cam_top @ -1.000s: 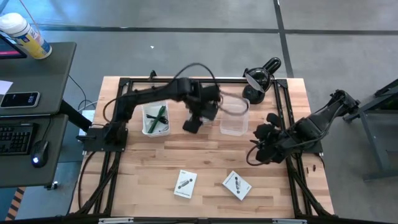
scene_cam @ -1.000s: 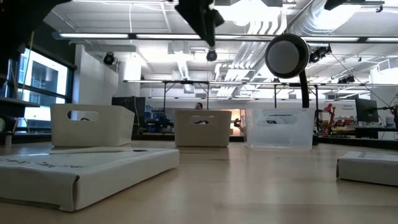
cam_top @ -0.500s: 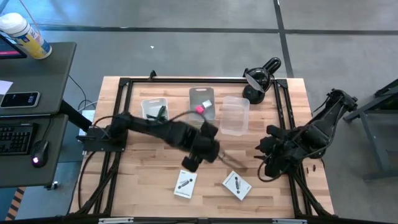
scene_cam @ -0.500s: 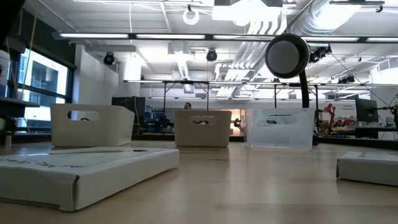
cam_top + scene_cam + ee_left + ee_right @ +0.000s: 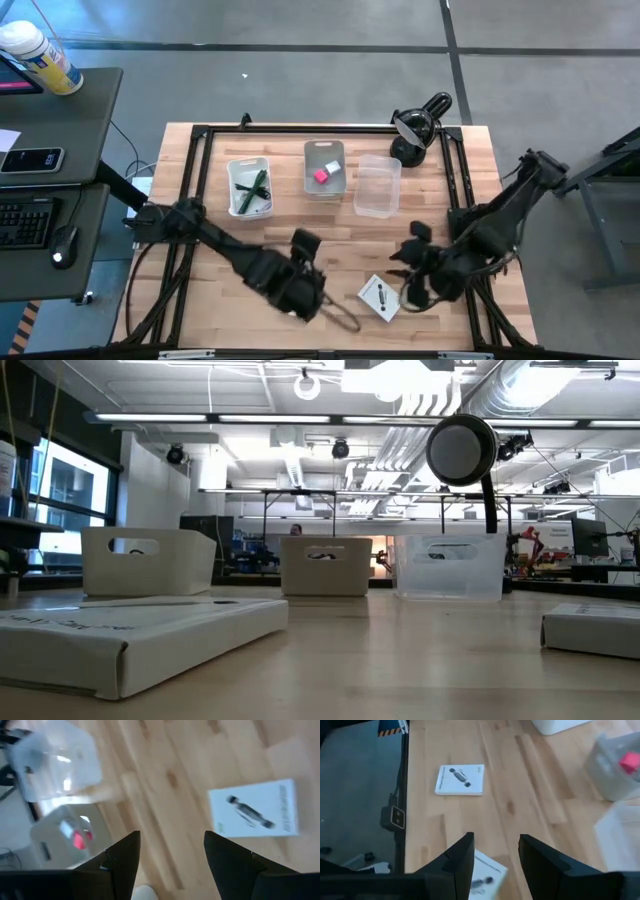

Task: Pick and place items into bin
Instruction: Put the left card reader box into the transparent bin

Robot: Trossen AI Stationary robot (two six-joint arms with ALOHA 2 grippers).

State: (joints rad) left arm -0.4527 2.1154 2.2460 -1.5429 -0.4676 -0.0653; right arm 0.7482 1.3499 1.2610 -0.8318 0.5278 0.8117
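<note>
Since a second ago my left gripper [image 5: 308, 296] has swung from the far bins to the near edge of the table [image 5: 240, 235], above the left white card [image 5: 255, 810], fingers apart and holding nothing. My right gripper [image 5: 412, 285] has moved toward the right white card [image 5: 378, 297], fingers parted, also empty. Far across the table, the pink block [image 5: 321, 176] lies in the middle bin [image 5: 324, 153], the green pen [image 5: 256, 186] in the left bin [image 5: 247, 166], beside the clear bin [image 5: 377, 187]
</note>
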